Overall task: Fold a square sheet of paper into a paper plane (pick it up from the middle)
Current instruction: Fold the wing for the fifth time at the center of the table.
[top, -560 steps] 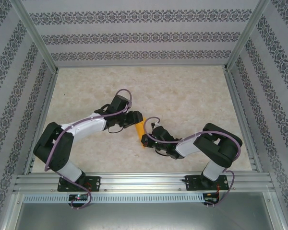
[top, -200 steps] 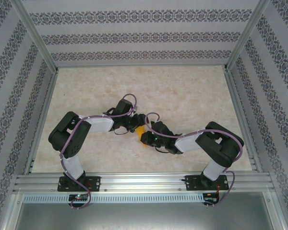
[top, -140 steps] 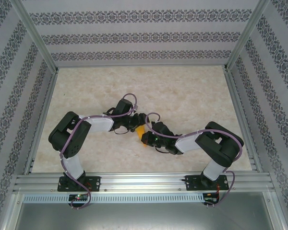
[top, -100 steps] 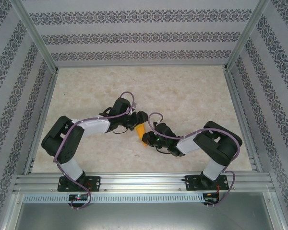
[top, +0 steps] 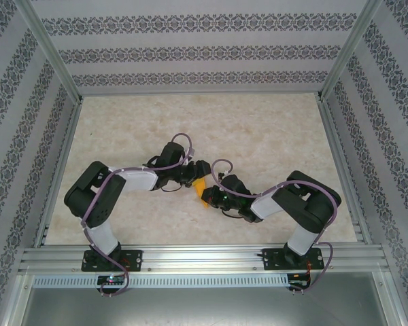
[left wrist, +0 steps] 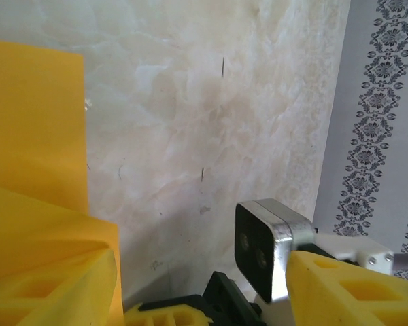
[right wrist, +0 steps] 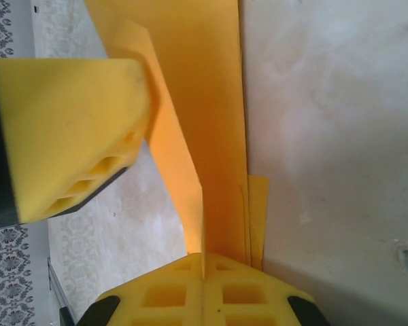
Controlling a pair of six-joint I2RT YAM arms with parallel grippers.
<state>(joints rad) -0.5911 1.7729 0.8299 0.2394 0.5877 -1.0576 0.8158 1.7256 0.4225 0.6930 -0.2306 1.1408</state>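
Top view first: the paper plane [top: 200,185] is lying near the middle of the desk [top: 272,129], a bit toward the near side. Both arms are crowding it, with the left jaws sitting at its far-left end and the right jaws at its near-right end. Loads of bare marble-look desk is stretching away far, left and right. It's running out to the aluminium rails [top: 204,257] and the patterned walls [top: 190,51].

Left wrist view: the left jaws are standing wide apart and gripping nothing, with bare desk showing between the fingers [left wrist: 340,292]. The plane's straight edge is running along the left of this view. The paper is meeting the finger on that side, and I can't tell if it's touching.

Right wrist view: the right jaws are squeezing fully together on a raised crease of the plane. Another yellow finger [right wrist: 68,136] is hanging just beside that crease. Open desk is lying on the other side.
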